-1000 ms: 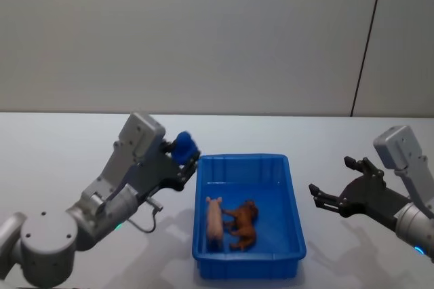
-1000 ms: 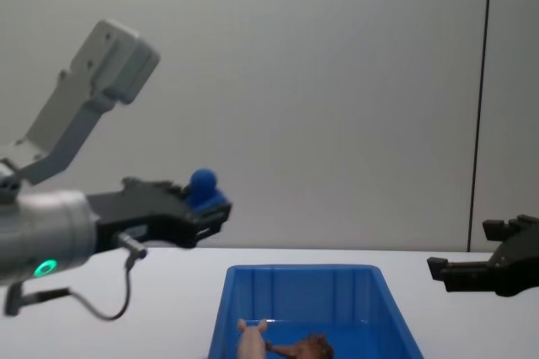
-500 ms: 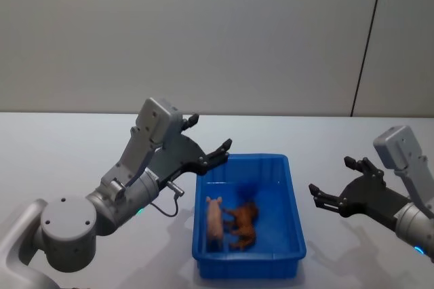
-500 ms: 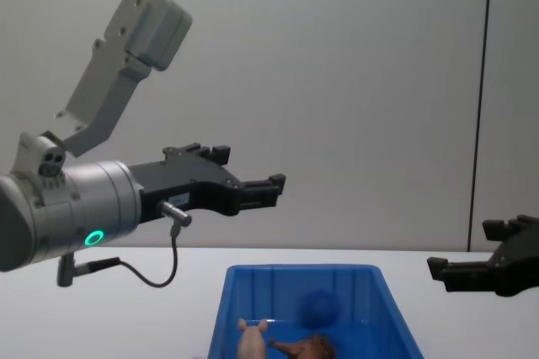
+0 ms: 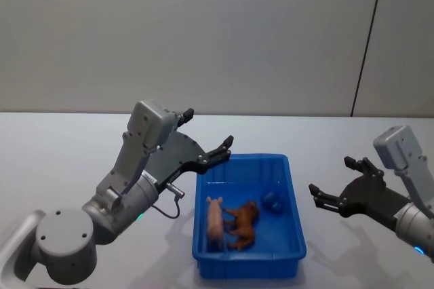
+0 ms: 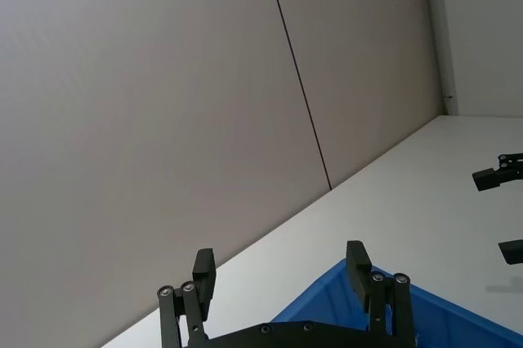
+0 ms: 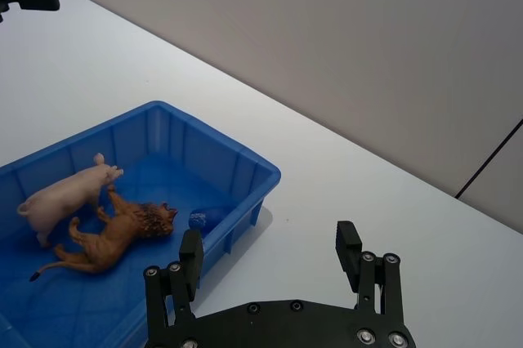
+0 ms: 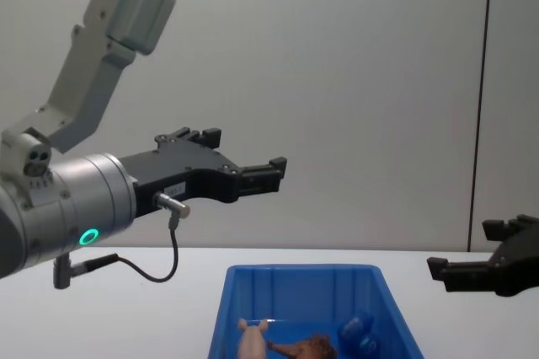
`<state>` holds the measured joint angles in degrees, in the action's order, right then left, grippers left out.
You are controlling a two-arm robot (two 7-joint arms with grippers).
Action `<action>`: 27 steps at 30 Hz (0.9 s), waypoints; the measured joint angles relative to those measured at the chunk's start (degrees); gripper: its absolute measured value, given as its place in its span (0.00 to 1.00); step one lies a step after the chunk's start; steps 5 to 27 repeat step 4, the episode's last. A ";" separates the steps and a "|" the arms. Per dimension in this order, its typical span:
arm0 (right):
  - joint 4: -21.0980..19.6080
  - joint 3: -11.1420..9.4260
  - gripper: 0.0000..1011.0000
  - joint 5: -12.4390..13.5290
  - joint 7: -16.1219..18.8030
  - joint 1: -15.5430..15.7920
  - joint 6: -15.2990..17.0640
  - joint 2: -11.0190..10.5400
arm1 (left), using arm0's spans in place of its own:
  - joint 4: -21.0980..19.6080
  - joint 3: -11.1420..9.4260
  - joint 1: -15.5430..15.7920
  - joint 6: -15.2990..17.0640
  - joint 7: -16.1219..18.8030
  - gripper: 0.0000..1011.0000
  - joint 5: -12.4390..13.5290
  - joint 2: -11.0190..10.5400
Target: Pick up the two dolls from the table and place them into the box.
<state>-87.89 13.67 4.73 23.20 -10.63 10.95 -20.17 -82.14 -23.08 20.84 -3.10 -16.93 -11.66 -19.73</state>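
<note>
Head view: pink pig doll (image 5: 214, 222), brown lion doll (image 5: 242, 225) and blue ball (image 5: 272, 201) lie inside the blue box (image 5: 249, 266) on the white table (image 5: 61, 153), between the empty, spread-fingered left gripper (image 5: 206, 135) and right gripper (image 5: 333, 180).

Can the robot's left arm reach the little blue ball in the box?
Probably yes. The left gripper hovers open above the blue bin's far left corner, and the small blue ball lies uncovered inside, apart from the pink pig and brown lion.

The chest view's lower edge cuts off the box (image 8: 303, 279) and dolls (image 8: 286, 344).
</note>
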 joint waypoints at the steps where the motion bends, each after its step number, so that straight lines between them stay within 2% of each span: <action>1: 0.00 0.00 0.99 0.00 0.00 0.00 0.00 0.00 | -0.20 0.00 -0.16 -0.06 0.15 0.99 -0.08 -0.08; 27: 0.00 0.00 0.99 0.00 0.00 0.00 0.00 0.00 | -0.85 0.02 -0.66 -0.29 0.64 0.99 -0.36 -0.35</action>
